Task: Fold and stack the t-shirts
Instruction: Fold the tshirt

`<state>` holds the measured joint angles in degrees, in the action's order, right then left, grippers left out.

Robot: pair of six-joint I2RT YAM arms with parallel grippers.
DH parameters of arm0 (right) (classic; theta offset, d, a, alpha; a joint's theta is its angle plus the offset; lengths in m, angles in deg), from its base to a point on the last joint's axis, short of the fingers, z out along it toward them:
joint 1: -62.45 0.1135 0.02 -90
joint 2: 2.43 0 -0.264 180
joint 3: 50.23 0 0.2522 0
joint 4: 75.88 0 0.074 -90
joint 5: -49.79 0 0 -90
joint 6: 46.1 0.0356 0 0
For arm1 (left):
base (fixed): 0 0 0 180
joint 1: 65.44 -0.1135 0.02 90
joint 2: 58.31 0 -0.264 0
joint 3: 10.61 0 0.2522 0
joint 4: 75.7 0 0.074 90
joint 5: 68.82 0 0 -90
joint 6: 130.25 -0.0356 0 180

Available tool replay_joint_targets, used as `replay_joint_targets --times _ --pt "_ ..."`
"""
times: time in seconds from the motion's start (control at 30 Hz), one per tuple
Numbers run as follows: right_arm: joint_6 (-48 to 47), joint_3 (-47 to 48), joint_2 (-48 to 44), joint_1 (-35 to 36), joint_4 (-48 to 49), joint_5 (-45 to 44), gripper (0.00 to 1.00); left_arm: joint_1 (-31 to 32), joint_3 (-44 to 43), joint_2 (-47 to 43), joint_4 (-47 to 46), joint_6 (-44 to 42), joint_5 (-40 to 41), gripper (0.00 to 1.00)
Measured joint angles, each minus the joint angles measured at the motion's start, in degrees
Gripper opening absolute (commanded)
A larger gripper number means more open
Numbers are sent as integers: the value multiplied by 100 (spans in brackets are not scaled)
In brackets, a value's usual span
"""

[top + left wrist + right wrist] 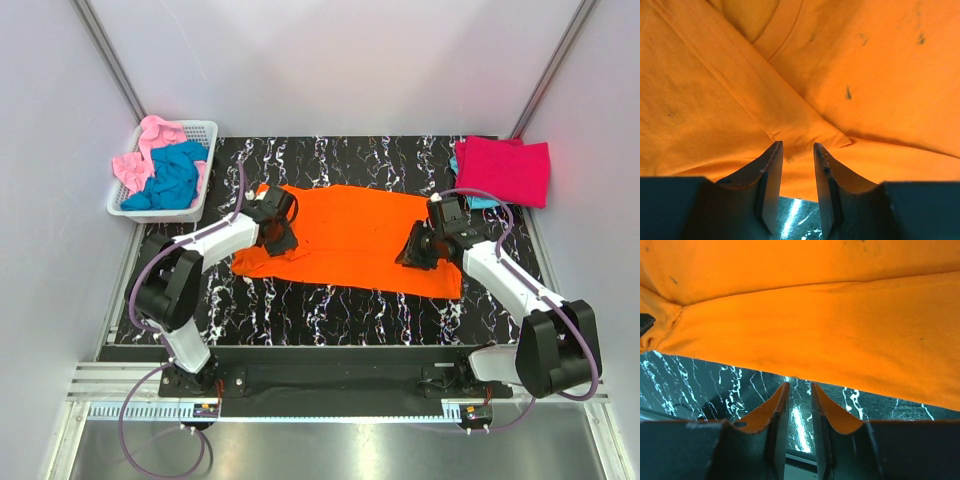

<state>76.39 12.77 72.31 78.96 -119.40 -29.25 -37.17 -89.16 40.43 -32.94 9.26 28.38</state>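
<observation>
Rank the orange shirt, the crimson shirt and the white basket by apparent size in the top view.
Largest: orange shirt. Then white basket, then folded crimson shirt, though these two look nearly alike.

The table [340, 310] has a black top veined with white, like marble, and across its middle an orange t-shirt [350, 235] lies spread out flat, its long side running left to right and its near edge slanting down towards the right. At the far left corner stands a white lattice basket [200, 130], which seems to reach out past the table's left edge. At the far right corner lies a folded crimson-pink t-shirt [505, 170] with a strip of a teal t-shirt [480, 203] showing from under its near left side.
</observation>
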Motion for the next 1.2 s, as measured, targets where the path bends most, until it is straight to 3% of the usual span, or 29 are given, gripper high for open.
replay_joint_targets --times 0.27,0.7,0.83,0.93,1.2 --pt "79 -149 -2 0 -2 -109 31 26 179 0 105 7 0 35" --pt "101 -247 -101 0 -2 -186 30 114 192 55 85 39 -76 21" --pt "101 -260 -103 0 -2 -214 30 114 181 168 85 46 -90 12" --pt "101 -260 -103 0 -2 -238 30 114 157 212 96 42 -103 0" --pt "98 -267 -103 0 -2 -247 30 120 -61 269 85 -22 -103 0"
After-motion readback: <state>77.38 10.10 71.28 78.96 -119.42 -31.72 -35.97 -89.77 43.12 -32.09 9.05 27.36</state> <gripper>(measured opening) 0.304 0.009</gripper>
